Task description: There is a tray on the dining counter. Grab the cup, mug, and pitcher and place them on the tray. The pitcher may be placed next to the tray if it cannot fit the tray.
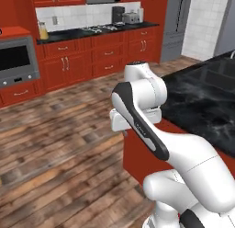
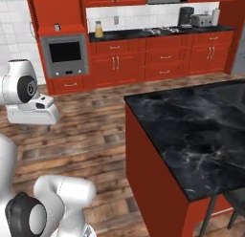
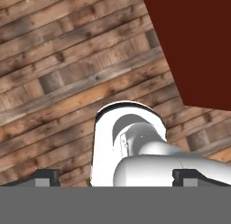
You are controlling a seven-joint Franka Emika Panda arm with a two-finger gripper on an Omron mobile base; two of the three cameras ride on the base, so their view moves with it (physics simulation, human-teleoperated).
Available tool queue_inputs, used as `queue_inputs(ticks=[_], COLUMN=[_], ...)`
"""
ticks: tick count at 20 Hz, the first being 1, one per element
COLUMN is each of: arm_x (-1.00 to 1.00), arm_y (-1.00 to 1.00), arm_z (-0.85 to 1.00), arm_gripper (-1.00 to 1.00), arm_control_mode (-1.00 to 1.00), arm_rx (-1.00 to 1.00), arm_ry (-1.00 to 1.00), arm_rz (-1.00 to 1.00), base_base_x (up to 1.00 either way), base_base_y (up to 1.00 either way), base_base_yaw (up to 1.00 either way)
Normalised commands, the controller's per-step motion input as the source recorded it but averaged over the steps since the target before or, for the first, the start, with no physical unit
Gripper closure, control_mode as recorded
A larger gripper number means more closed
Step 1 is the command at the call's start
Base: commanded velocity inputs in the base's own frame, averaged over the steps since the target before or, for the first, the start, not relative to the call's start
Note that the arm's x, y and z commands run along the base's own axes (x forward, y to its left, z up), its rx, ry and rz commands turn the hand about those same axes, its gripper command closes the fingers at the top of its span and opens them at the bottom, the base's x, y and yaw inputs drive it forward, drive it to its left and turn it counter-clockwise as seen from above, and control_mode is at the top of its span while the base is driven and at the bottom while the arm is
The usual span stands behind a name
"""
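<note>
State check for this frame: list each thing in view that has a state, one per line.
gripper: open, holding nothing, pointing down at the wooden floor.
dining counter: black top bare in the part that shows; red base beside the gripper.
wall cabinets: doors and drawers shut.
built-in oven: door shut.

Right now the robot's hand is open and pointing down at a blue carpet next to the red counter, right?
Not quite. The hand is open and points down beside the dining counter, but the hand view shows a brown wooden floor below it, not a blue carpet.
</note>
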Motion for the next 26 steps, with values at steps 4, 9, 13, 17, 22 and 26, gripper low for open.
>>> queue_inputs(ticks=[4,9,13,17,22,26], arm_x=[0.0,0.0,0.0,0.0,0.0,0.0], arm_y=[0.0,0.0,0.0,0.0,0.0,0.0], arm_z=[0.0,0.0,0.0,0.0,0.0,0.0], arm_gripper=[-1.0,-1.0,-1.0,-1.0,-1.0,-1.0], arm_control_mode=[1.0,1.0,1.0,1.0,1.0,1.0], arm_rx=[0.0,0.0,0.0,0.0,0.0,0.0], arm_ry=[0.0,0.0,0.0,0.0,0.0,0.0], arm_rz=[0.0,0.0,0.0,0.0,0.0,0.0], base_base_x=[1.0,1.0,1.0,1.0,1.0,1.0], base_base_y=[0.92,0.6,0.28,0.22,0.15,0.02], base_base_yaw=[0.01,0.09,0.17,0.21,0.22,0.21])
